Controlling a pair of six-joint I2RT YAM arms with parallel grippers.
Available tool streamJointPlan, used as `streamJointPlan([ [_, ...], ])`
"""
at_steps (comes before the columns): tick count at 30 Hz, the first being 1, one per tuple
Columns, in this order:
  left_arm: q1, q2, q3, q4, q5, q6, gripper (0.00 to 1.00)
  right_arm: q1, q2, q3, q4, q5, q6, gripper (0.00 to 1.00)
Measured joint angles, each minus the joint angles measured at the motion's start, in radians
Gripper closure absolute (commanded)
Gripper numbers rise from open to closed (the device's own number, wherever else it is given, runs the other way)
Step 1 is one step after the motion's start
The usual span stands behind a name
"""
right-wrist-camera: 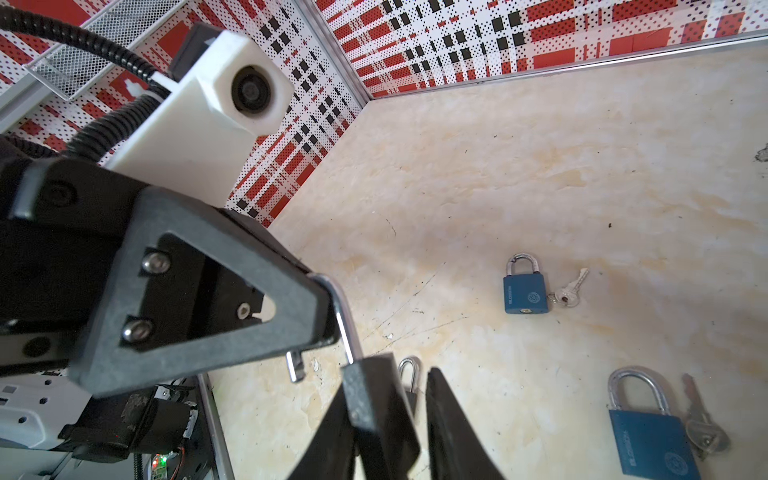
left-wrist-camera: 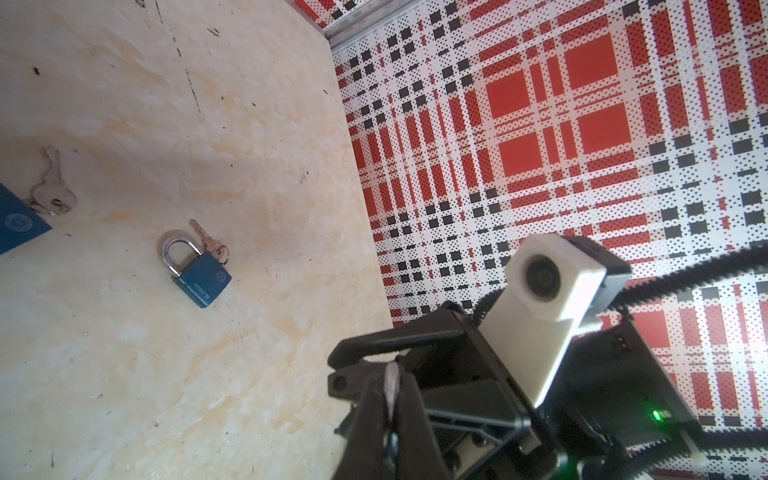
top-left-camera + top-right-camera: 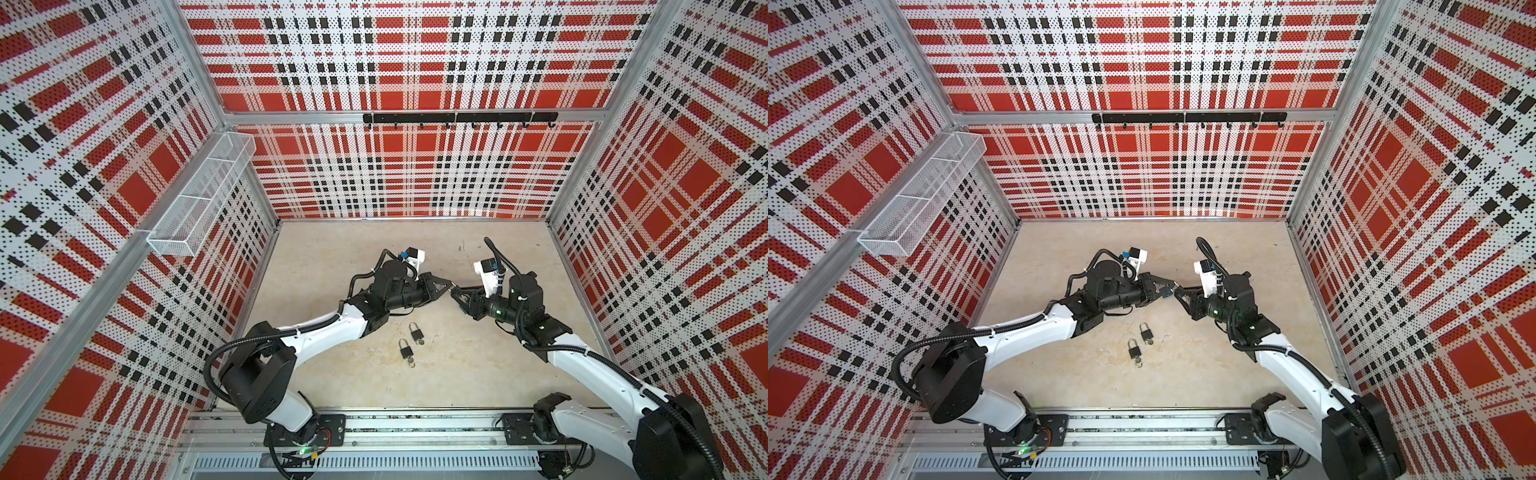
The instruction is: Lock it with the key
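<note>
Left gripper [image 3: 448, 286]: clamped together on the shackle [image 1: 343, 322] of the held padlock [image 3: 1166, 294], which is raised above the desk [image 3: 478, 374] at mid-scene.
Shackle: we read it as sprung open, with its free end bare beside the left gripper's finger in the right wrist view.
Right gripper [image 3: 455, 294]: tip to tip with the left one. The right wrist view shows a narrow gap between its fingers [image 1: 374, 415]; we cannot tell whether they pinch anything.
Key of the held padlock: we find it in no view; it may be hidden where the two grippers meet.
Rear spare padlock [image 3: 415, 332] and front spare padlock [image 3: 406, 351]: these lie on the desk below the grippers, each with keys just beside it.
Risk, swing: the hold is on round steel alone, so we judge that the body may pivot under a push and the free leg miss its hole.
Risk, collision: the fingers are crowded, and a sideways shove could prise the padlock loose and drop it among the spares.
Risk, key: if it is poorly seated or loosely pinched, a turn may slip and leave the padlock unlocked.
</note>
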Motion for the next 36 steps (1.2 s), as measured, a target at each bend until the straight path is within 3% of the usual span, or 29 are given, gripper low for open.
streamJointPlan([
  [8,0.002,0.000,-0.006,0.000,0.000,0.000,1.00,0.000,-0.006,0.000,0.000,0.014,0.000,0.73],
  [14,0.008,0.000,-0.008,0.004,-0.002,-0.007,1.00,0.006,-0.006,0.000,-0.002,-0.005,-0.009,0.84],
  [19,0.011,0.000,-0.008,0.006,-0.001,-0.011,1.00,0.008,-0.006,0.000,0.000,-0.014,-0.012,0.98],
  [25,0.021,-0.002,-0.011,0.009,0.009,-0.009,1.00,0.008,-0.006,0.006,-0.010,-0.023,-0.012,1.00],
  [27,0.031,-0.009,-0.018,0.018,0.019,-0.005,0.76,0.008,-0.006,0.021,-0.030,-0.034,-0.011,1.00],
  [28,0.035,-0.015,-0.021,0.019,0.026,0.006,0.72,0.010,-0.006,0.031,-0.045,-0.040,-0.010,1.00],
  [36,0.153,-0.084,-0.043,0.015,0.118,0.060,0.64,0.000,0.015,0.153,-0.192,-0.122,0.003,1.00],
])
